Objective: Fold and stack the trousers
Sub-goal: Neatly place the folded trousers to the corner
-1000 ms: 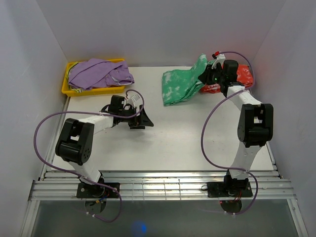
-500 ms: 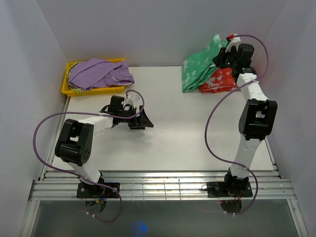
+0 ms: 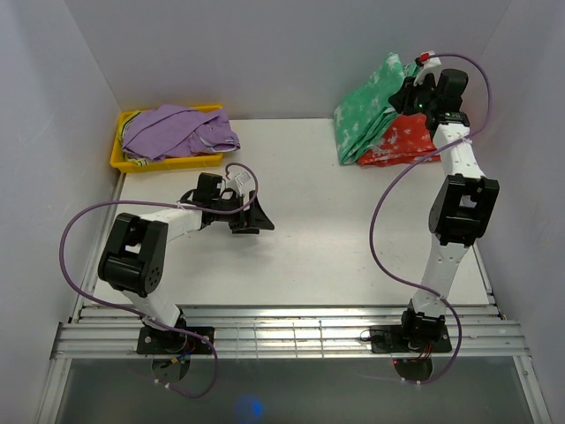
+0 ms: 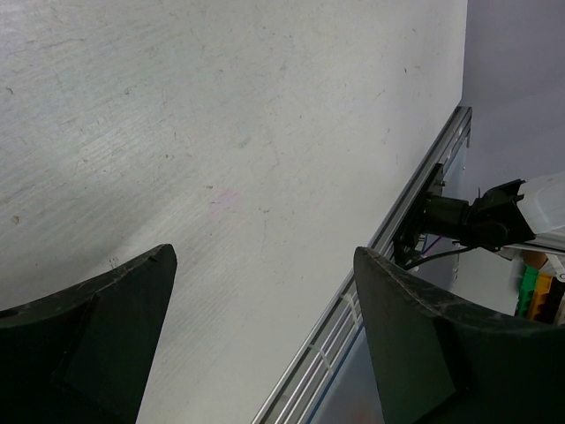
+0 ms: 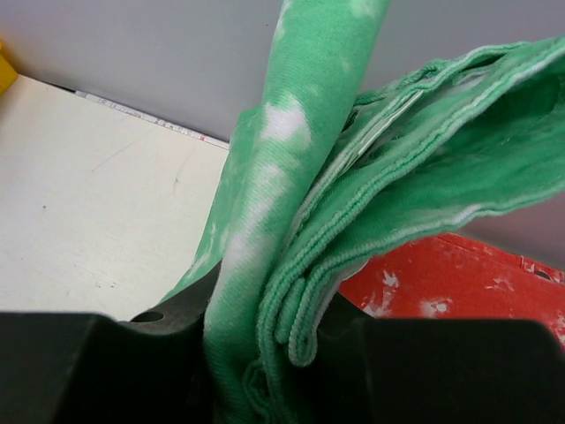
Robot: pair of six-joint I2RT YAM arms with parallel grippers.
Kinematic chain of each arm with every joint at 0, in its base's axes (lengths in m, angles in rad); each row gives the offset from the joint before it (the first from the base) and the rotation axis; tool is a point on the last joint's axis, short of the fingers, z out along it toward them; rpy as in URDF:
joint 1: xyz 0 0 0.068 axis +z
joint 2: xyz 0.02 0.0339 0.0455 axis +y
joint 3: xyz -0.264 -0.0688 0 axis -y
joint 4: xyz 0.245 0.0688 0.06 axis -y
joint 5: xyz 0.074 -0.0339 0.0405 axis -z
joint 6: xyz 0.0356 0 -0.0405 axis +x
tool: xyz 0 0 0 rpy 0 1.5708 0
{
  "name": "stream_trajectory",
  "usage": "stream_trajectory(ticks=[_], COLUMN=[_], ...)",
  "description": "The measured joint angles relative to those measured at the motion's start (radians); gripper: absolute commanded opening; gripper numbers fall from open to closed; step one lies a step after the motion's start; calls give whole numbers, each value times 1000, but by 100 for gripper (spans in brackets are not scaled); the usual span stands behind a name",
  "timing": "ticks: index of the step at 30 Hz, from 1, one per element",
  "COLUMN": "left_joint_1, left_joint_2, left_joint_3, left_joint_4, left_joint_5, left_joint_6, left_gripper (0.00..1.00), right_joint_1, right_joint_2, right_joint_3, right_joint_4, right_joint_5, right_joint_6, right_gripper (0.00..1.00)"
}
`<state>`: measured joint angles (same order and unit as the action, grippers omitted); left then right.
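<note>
- Pale walls are closing the white tabletop on three sides.
- Right pincer is clamping the green trousers, raised at the far-right corner above the red-orange trousers.
- Left pincer is hanging wide open, empty, near mid-tabletop.

Bunched green tie-dye trousers aloft, partly over flat red-orange trousers, far right.

yellow tray at far left corner of white table, heaped with crumpled purple garment hanging over right rim; metal rails along near edge.
</note>
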<state>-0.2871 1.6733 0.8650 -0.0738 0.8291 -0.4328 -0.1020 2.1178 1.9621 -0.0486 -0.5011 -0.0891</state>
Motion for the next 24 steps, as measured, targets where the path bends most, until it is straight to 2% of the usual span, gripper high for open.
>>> stream_trajectory(ticks=[12, 24], left_joint_1=[0, 0], left_joint_2=[0, 0], left_joint_3=[-8, -8], left_joint_4=[0, -1], left_joint_5=[3, 7], left_joint_6=[0, 3], left_gripper=[92, 92], right_joint_1=[-63, -113], right_joint_2=[30, 30], right_joint_3=[43, -41], right_joint_4=[-13, 44], right_joint_5=[-26, -26], right_joint_6=[18, 3], right_gripper=[8, 8])
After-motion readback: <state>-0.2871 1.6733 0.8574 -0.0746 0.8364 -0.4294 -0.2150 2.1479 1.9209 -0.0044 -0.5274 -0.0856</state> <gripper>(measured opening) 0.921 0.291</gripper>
